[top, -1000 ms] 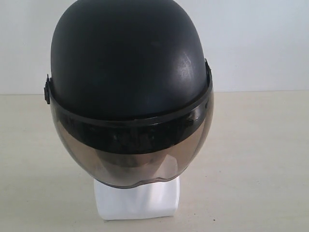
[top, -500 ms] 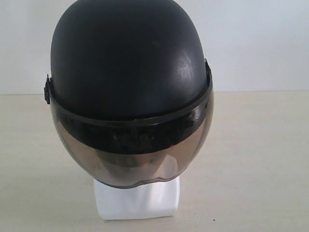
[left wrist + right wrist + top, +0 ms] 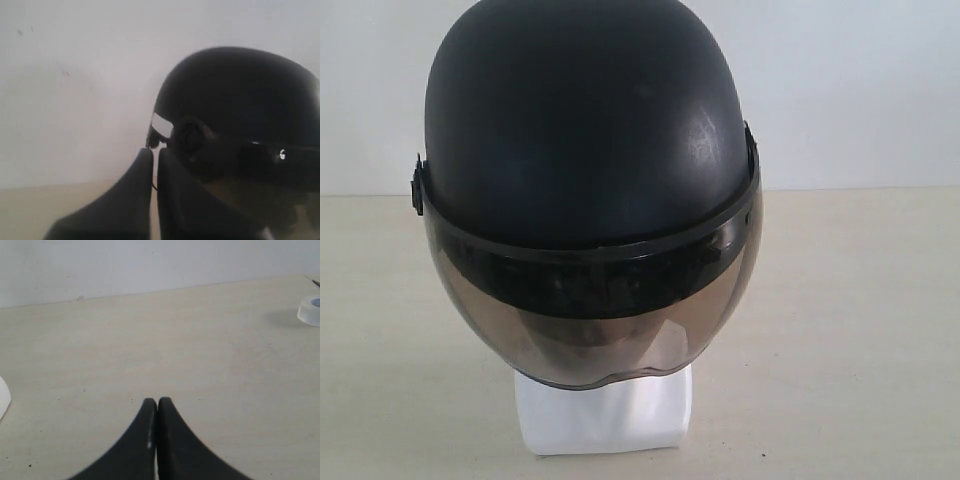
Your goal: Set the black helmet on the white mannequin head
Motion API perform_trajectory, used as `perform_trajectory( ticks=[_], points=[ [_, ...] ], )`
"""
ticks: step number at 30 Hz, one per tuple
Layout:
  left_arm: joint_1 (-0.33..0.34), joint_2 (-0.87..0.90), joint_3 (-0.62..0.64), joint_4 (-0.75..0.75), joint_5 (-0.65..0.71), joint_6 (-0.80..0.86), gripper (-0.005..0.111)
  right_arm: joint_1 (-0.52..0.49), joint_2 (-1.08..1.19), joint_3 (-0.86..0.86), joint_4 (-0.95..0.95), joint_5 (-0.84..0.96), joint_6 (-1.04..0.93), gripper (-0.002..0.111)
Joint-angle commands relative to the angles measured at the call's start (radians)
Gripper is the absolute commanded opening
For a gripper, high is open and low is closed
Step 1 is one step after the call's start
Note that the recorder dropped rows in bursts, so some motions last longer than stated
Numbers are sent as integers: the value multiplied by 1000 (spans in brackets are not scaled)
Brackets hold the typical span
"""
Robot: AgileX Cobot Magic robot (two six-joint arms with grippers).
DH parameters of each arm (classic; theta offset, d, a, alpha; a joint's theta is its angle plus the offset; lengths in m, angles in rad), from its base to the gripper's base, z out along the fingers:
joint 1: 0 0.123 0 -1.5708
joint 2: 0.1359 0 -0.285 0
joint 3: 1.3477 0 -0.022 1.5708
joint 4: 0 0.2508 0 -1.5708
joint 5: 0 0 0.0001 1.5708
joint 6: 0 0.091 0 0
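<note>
The black helmet (image 3: 585, 130) sits on the white mannequin head, whose squarish base (image 3: 605, 412) shows below the smoky-brown visor (image 3: 590, 330). The face is hidden behind the visor. Neither gripper appears in the exterior view. In the left wrist view my left gripper (image 3: 155, 152) is shut with nothing between its fingers, just beside the helmet (image 3: 240, 100) near the visor's round hinge (image 3: 189, 140). My right gripper (image 3: 157, 402) is shut and empty above bare tabletop, away from the helmet.
A beige tabletop (image 3: 860, 320) runs back to a white wall (image 3: 860, 90). A roll of clear tape (image 3: 311, 310) lies at the edge of the right wrist view. A white curved edge (image 3: 3, 397) shows at that view's other side.
</note>
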Motion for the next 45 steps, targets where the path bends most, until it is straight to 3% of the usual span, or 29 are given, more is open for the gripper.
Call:
perform_trajectory(
  ticks=[1, 5, 7, 9, 13, 17, 23, 30, 38, 45],
  points=[
    [-26, -6, 78, -353, 16, -46, 4, -7, -5, 0, 1, -4, -2, 0],
    [-26, -6, 72, -820, -44, -46, 4, -7, -5, 0, 1, -4, -2, 0],
    [-26, -6, 72, -964, -76, 11, 4, -7, -5, 0, 1, -4, -2, 0],
    [-26, -6, 70, -1002, -53, 253, 4, -7, -5, 0, 1, -4, -2, 0],
    [-26, -6, 89, -1063, 71, 1178, 4, -7, -5, 0, 1, -4, -2, 0],
    [-26, -6, 112, -1338, 99, 1610, 4, -7, -5, 0, 1, -4, -2, 0],
    [-26, -6, 144, -1509, 398, 1606, 4, -7, -5, 0, 2, -7, -2, 0],
    [-44, -6, 152, -1590, 514, 1600, 4, -7, -5, 0, 2, -14, -2, 0],
    [-129, -6, 152, -1609, 659, 1600, 4, -7, -5, 0, 2, -14, -2, 0],
    [-157, -6, 152, -1609, 680, 1736, 4, -7, -5, 0, 2, -14, -2, 0]
  ],
)
